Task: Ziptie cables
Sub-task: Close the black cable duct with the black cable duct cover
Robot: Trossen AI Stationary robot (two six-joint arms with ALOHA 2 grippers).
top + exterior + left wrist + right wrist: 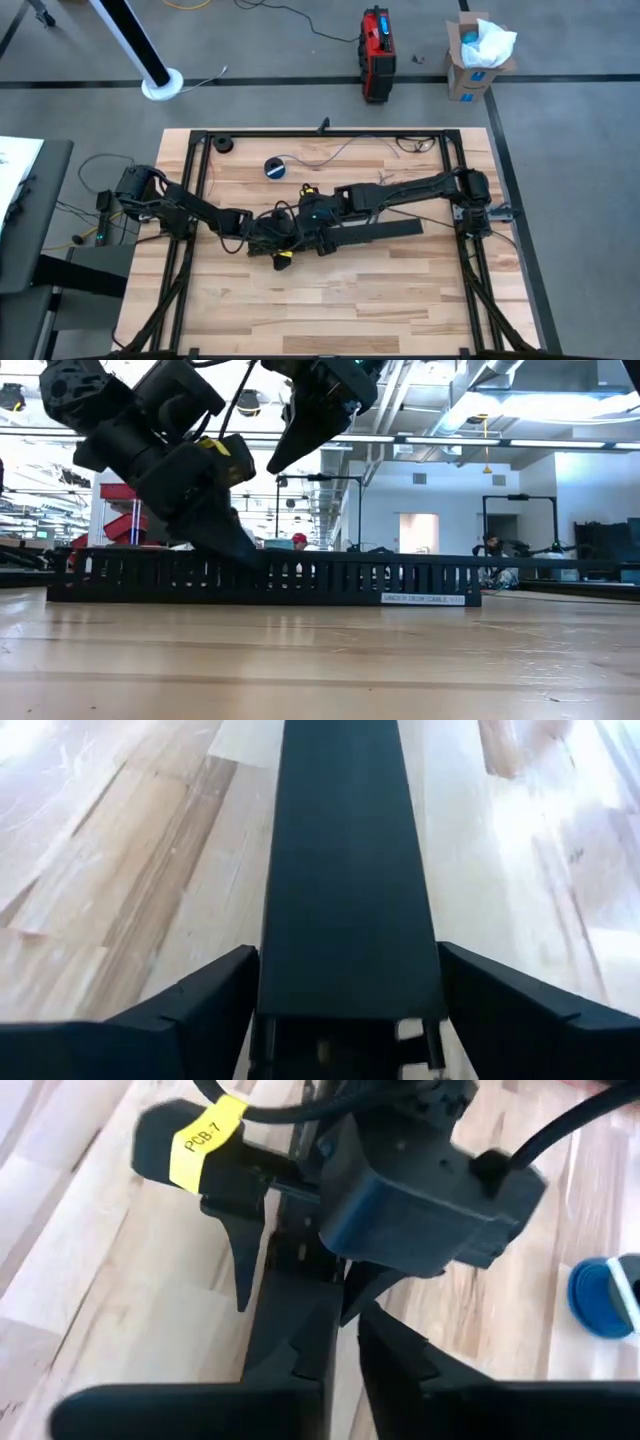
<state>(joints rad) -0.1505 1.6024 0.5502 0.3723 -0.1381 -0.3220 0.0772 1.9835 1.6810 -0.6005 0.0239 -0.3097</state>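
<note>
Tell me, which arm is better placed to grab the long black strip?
Left. The left gripper is down at the strip, with open fingers on either side of it. The right gripper hangs above, off the strip.

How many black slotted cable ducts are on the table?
1: the black slotted duct lies across the middle of the table, part of it between the left gripper's open fingers. The arms could hide another.

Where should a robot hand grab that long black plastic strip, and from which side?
Grab the long black strip across its narrow width, coming straight down from above. It lies flat on the table, and its two long sides are straight and parallel, so they suit a pinch. The left hand sits astride it that way.
</note>
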